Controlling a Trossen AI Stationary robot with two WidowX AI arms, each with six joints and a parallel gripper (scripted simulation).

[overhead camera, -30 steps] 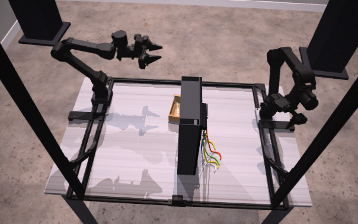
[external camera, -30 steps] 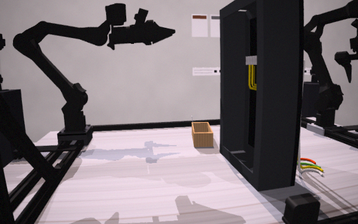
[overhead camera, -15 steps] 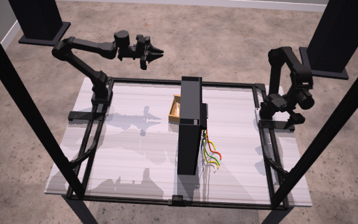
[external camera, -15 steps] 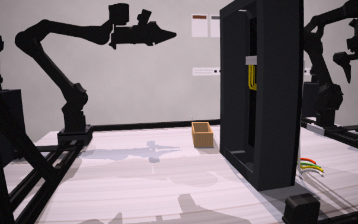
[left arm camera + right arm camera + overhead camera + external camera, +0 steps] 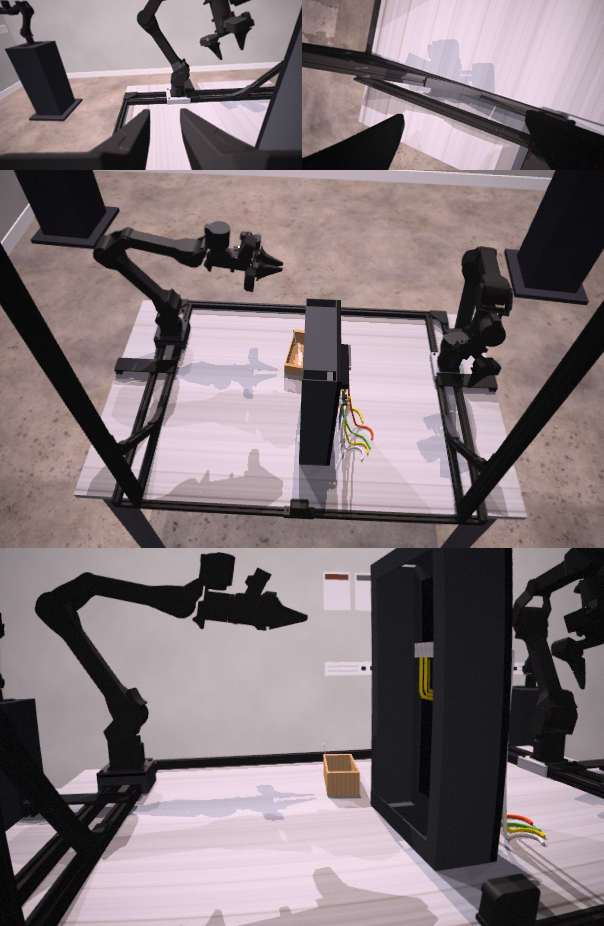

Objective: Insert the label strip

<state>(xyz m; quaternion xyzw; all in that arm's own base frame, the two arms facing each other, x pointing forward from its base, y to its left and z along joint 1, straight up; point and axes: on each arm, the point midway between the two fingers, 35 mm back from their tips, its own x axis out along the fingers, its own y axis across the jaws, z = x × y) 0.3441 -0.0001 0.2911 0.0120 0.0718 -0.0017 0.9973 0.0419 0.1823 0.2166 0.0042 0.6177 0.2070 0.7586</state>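
The box is orange-brown and stands beside the tall dark frame. A white strip shows inside it in the top view, partly hidden by the frame; its printed side cannot be made out. My left gripper hangs high above the table, left of the box in the top view. Its fingers are partly open with nothing between them. My right gripper is wide open and empty above the table's right edge, to the right of the frame in the top view. The track and the jack fronts are hidden in these views.
The tall dark frame stands between the two arms. Red, green, yellow and white cables hang from its right side. Yellow cables run below a white block in its opening. Black rails edge the table.
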